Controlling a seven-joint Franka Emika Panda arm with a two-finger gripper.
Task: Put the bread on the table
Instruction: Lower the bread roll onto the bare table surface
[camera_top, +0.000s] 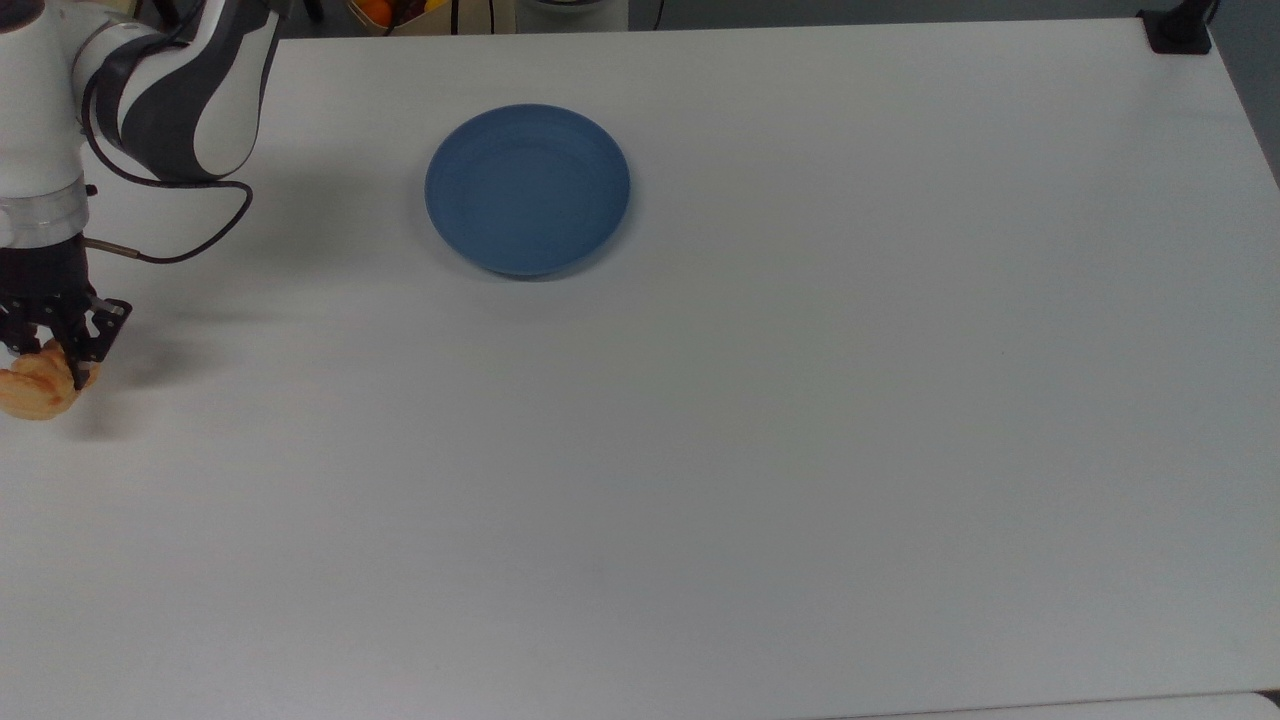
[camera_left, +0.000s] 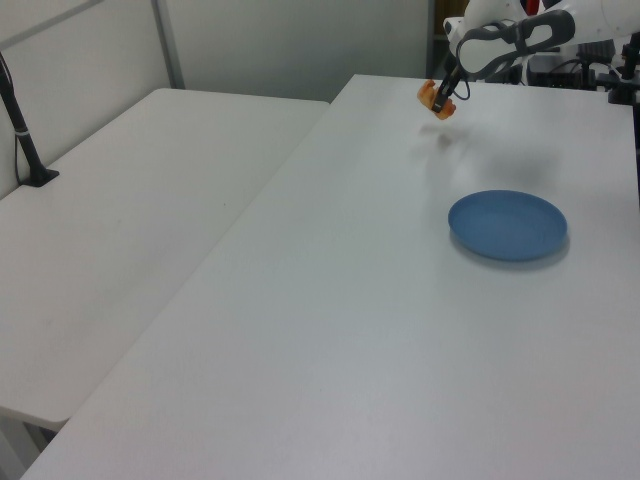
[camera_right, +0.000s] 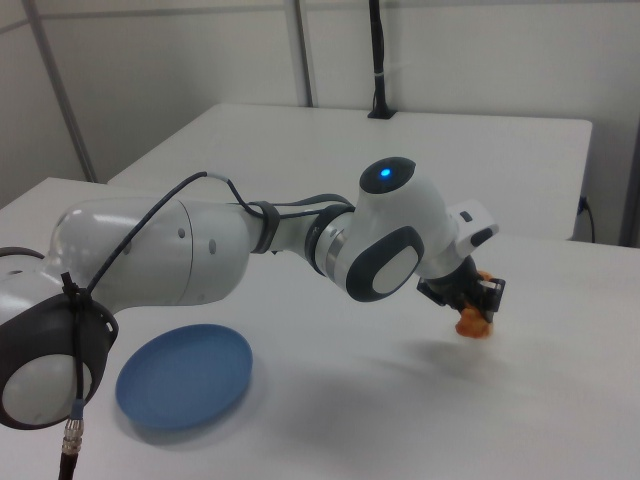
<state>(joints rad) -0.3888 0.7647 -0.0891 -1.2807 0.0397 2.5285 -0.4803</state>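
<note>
Bread roll (camera_top: 35, 392) pinched between the two fingers of the hand (camera_top: 55, 350), hanging a little above the white bench (camera_top: 800, 450), not yet resting on it. In the left view, a small shadow visible on the bench apart from the roll (camera_left: 432, 98), so probably some height left. In the right view, roll (camera_right: 472, 324) below the hand (camera_right: 470, 300), also clear of the surface. Position near the top view's left edge, well apart from the blue plate (camera_top: 527, 188), which lies bare.

Progress, as a judgement: lifting and carrying away from the plate seem done; spot over free bench reached. Left to do: lowering until the roll touches the bench, opening the fingers, pulling the hand up and away. Roll lumpy and rounded, so may tip or roll slightly at release.
</note>
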